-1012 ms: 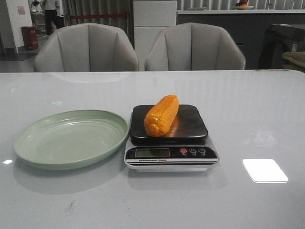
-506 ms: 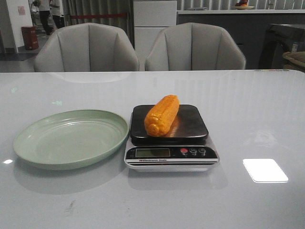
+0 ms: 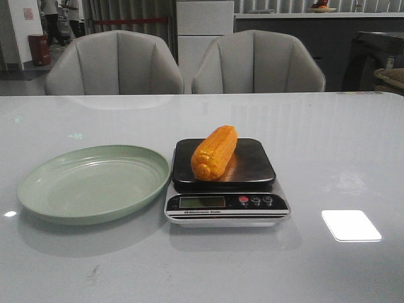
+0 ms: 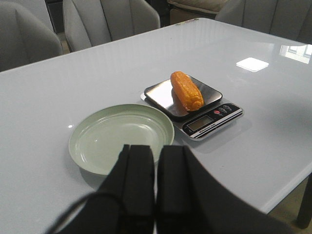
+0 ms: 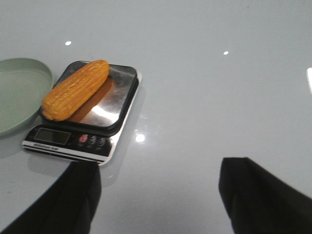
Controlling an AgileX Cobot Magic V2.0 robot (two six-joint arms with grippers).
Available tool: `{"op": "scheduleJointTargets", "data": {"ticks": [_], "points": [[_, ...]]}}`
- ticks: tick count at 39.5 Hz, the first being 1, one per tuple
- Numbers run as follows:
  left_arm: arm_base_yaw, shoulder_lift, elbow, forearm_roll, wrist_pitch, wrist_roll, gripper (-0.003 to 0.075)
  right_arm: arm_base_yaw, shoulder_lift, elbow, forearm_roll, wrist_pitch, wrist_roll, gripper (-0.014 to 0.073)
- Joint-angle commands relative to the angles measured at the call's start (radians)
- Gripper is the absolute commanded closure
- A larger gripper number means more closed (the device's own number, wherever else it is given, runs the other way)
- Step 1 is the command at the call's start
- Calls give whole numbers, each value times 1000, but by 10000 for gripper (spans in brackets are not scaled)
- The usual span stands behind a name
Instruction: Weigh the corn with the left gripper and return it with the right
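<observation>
White table point(image 3: 353, 139): corn point(image 3: 214, 152) lies on scale point(image 3: 252, 165), axis near-left to far-right.

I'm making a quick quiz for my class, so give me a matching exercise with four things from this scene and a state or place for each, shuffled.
Things:
1. corn
2. pale green plate
3. left gripper
4. right gripper

States:
A. open above the table
B. lying on the scale
C. bare, beside the scale
D. shut

Pairs: 1-B, 2-C, 3-D, 4-A
</observation>
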Motion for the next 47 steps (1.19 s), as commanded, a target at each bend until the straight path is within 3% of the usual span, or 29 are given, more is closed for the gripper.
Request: {"op": "scheduleJointTargets", "data": {"ticks": [1, 10, 23, 36, 47], "points": [[0, -4, -22, 3, -73, 1, 607, 37, 92, -108, 61, -28, -5, -14], [0, -4, -22, 3, -73, 1, 607, 108, 357, -345, 139, 89, -2, -14], [0, -4, -22, 3, -73, 1, 607, 196, 789, -739, 128, 240, 132, -14], [0, -6, -22, 3, -73, 1, 607, 277, 1140, -1063, -51, 430, 456, -14], [0, -10, -22, 3, -73, 1, 607, 300, 1327, -1209, -60, 560, 621, -14]]}}
